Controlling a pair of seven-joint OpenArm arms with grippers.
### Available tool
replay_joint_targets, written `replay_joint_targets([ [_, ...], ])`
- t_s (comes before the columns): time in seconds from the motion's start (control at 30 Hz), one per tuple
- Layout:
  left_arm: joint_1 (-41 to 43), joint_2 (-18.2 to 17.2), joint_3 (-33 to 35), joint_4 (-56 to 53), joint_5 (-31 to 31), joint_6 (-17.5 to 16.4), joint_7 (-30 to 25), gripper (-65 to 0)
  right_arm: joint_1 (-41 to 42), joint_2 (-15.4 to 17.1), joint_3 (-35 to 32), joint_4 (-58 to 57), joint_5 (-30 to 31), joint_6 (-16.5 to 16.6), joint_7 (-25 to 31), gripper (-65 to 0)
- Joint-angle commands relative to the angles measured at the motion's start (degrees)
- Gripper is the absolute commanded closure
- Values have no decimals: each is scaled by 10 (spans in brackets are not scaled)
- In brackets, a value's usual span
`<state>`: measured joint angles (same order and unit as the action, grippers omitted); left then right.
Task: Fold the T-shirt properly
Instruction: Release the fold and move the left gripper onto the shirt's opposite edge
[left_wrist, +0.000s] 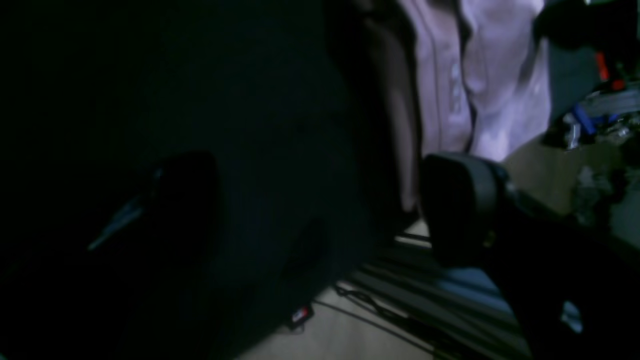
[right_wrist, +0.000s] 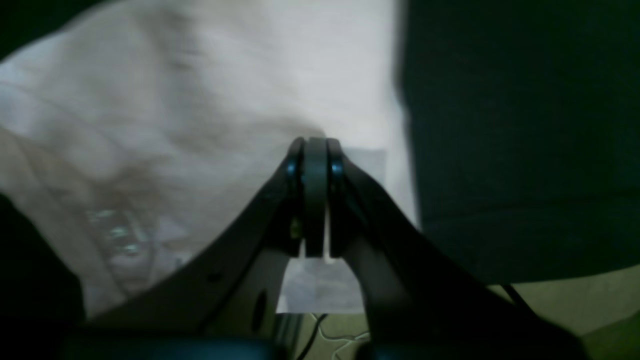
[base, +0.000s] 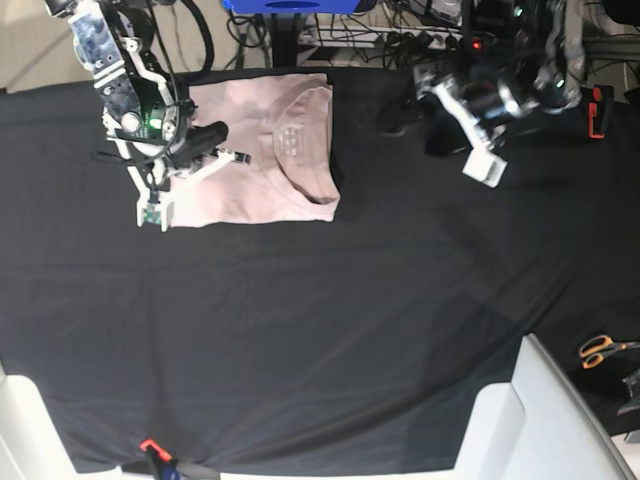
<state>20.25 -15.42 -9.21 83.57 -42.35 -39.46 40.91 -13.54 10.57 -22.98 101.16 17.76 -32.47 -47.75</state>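
You have the T-shirt (base: 262, 150) lying flat on the black surface (base: 320, 330), up around eleven o'clock in the base view. It is pale pink and folded into a compact, roughly rectangular stack (soft creases show across it). Its neckline sits toward three o'clock, where one layer's edge curves over the one beneath.
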Motion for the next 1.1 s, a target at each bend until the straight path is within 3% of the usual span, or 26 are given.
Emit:
replay_joint_targets([
  [0.0, -10, -4, 9, -12, -12, -5, -8, -632, 5, -2, 3, 9, 0, 2, 8, 0],
  [0.27, -57, 38, 28, -117, -9, -5, -8, -632, -6, 20, 3, 9, 0, 2, 9, 0],
  [0.77, -43, 47, 30, -71, -19, -5, -8, -632, -2, 27, 3, -16, 0, 2, 13, 0],
  [1.07, -105, 60, 145, -130, -18, -5, -9, -632, -4, 28, 5, -17, 0, -2, 37, 0],
])
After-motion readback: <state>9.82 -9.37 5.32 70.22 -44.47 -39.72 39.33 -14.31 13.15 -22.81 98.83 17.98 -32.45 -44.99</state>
